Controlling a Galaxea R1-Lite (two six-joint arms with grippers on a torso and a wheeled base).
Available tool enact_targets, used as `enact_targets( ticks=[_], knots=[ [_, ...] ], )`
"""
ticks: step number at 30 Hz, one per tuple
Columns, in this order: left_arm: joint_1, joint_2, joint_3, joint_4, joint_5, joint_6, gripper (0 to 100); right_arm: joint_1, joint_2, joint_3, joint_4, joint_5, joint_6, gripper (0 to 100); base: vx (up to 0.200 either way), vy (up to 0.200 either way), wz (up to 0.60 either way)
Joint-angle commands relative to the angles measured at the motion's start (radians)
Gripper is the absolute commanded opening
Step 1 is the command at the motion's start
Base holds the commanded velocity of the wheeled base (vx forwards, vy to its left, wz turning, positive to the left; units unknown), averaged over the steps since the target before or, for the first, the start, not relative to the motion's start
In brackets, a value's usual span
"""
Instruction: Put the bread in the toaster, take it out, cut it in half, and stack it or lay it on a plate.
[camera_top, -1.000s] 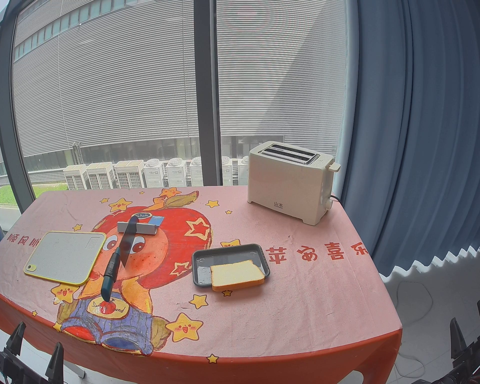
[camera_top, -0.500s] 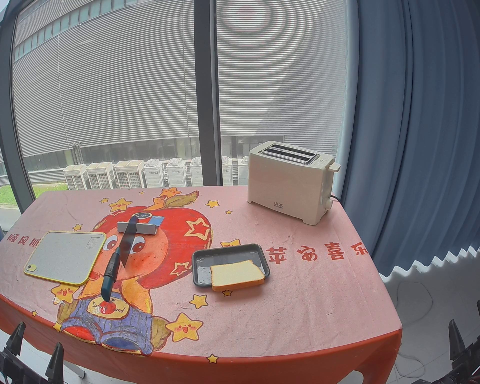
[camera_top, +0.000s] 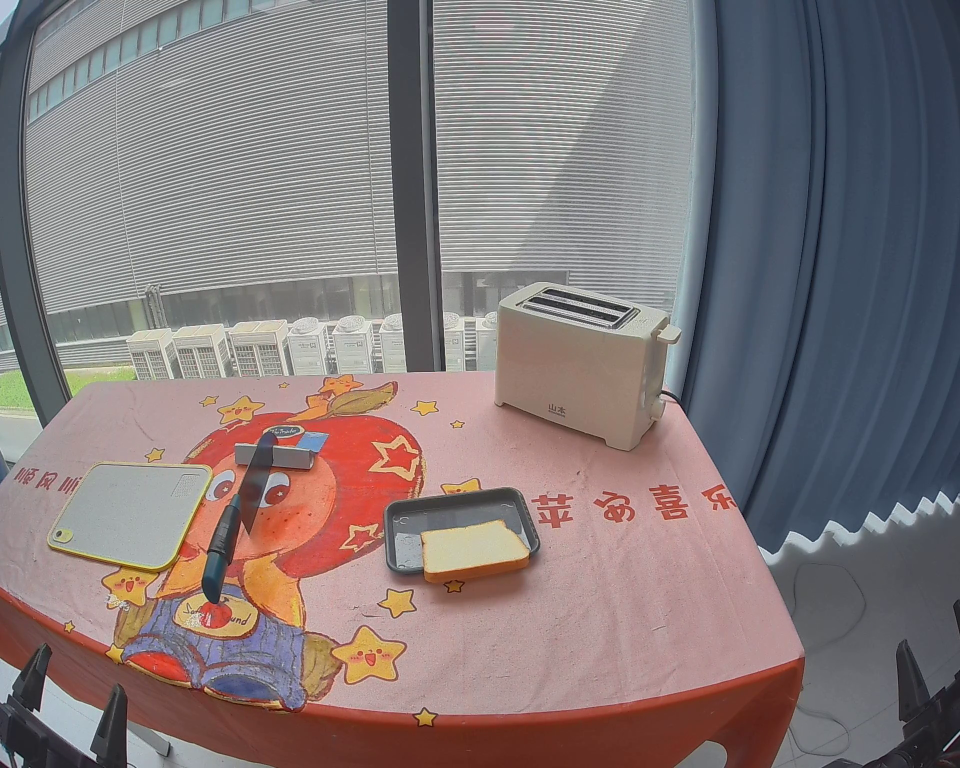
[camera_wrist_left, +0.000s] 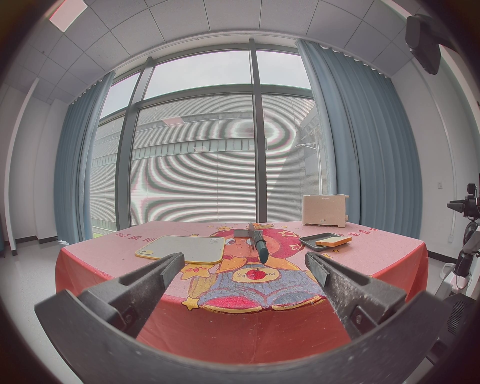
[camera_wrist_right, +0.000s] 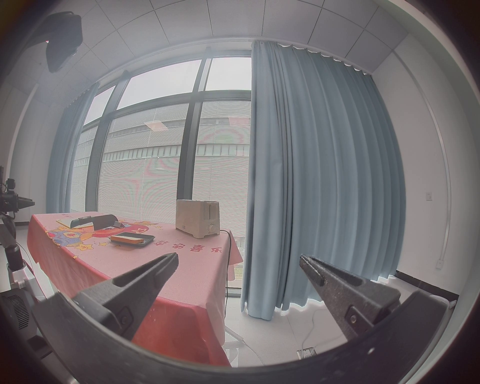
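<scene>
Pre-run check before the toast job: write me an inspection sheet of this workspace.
Surface: table under a pink cartoon cloth.
Job's things: bread on the near edge of the dark tray; toaster at the far right corner, nothing sticking out of its slots; cutting board at the left, bare; knife between board and tray, blade propped on a knife rest.
Clutter: nothing seen.
Grippers: left gripper and right gripper open, empty, short of the table's near edge.
Cables: toaster cord hangs off the table's edge.
Surroundings: window behind, blue curtain at right.
</scene>
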Motion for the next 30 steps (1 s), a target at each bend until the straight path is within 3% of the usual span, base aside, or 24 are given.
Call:
enact_targets(
  ticks=[1, 15, 17, 30],
  knots=[
    [0.000, -0.016, 0.018, 0.000, 0.000, 0.000, 100, 0.000, -0.007, 0.015, 0.000, -0.003, 0.000, 100, 0.000, 0.000, 0.00],
    [0.000, -0.016, 0.018, 0.000, 0.000, 0.000, 100, 0.000, -0.007, 0.015, -0.005, -0.009, 0.000, 100, 0.000, 0.000, 0.00],
    [0.000, -0.016, 0.018, 0.000, 0.000, 0.000, 100, -0.002, -0.007, 0.013, -0.109, -0.007, -0.018, 100, 0.000, 0.000, 0.00],
    [0.000, -0.016, 0.018, 0.000, 0.000, 0.000, 100, -0.002, -0.007, 0.015, -0.106, -0.007, -0.053, 100, 0.000, 0.000, 0.00]
  ],
)
